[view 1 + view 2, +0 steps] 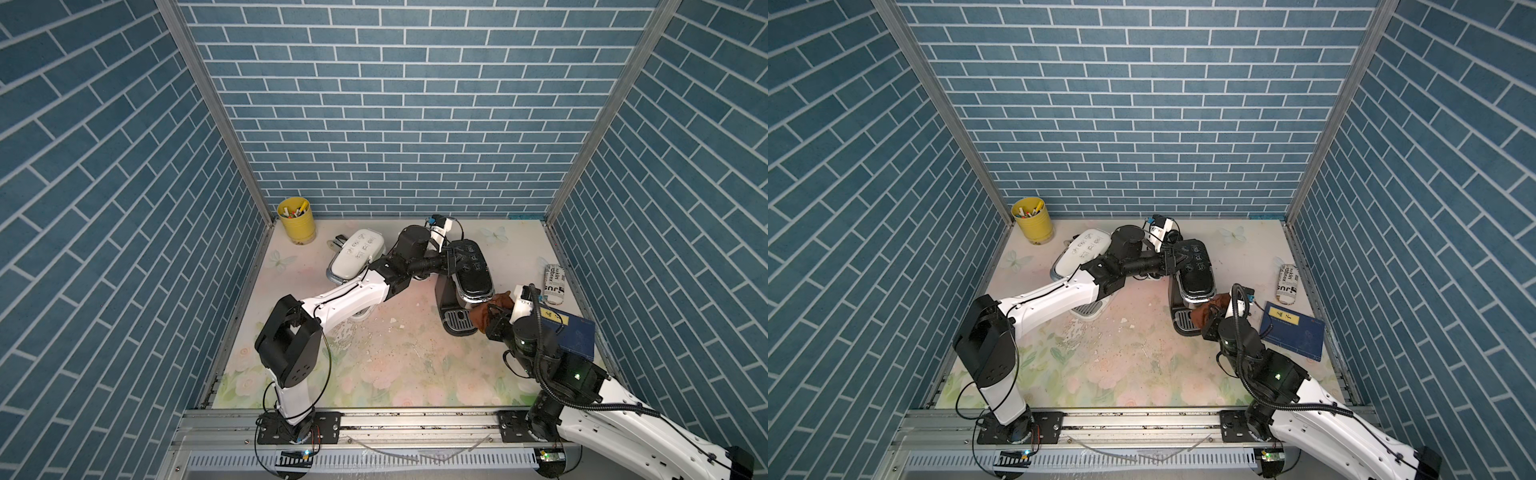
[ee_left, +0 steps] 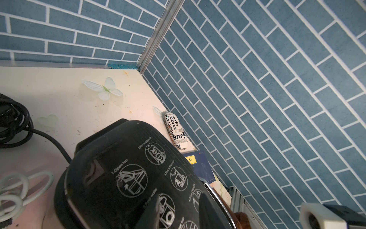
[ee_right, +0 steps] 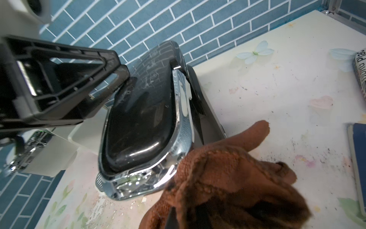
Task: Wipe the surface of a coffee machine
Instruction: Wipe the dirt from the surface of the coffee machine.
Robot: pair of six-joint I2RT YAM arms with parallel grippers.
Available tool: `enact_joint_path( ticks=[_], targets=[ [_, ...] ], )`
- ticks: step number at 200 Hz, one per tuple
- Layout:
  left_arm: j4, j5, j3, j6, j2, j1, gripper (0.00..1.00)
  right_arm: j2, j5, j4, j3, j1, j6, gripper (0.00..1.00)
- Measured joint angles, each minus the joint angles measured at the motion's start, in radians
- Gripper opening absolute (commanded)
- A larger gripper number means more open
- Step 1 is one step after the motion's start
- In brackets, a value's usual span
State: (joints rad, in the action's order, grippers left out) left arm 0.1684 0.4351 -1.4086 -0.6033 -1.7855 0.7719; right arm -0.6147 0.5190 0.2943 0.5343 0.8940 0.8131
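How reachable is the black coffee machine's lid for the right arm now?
Likely yes: the right gripper, shut on the brown cloth, sits at the black coffee machine's near edge. The left gripper rests only on its far end.

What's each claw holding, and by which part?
The right claw is shut on the brown cloth, pinching its bunched middle, one corner sticking out. The left claw holds nothing; it rests open on the black coffee machine.
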Motion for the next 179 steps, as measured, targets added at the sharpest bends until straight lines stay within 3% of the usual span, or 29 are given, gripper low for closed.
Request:
enact_joint_path(
  ticks=[54, 123, 179],
  targets=[
    [0.000, 0.000, 0.000, -0.007, 0.000, 0.000, 0.35, -0.028, -0.055, -0.088, -0.159, -0.039, 0.070, 0.00],
    [0.002, 0.000, 0.000, -0.013, 0.000, 0.000, 0.35, -0.044, -0.148, -0.253, -0.283, -0.182, 0.125, 0.00],
    [0.014, 0.001, 0.000, -0.014, -0.006, 0.000, 0.35, -0.276, -0.315, -0.497, -0.291, -0.291, 0.124, 0.00]
  ],
)
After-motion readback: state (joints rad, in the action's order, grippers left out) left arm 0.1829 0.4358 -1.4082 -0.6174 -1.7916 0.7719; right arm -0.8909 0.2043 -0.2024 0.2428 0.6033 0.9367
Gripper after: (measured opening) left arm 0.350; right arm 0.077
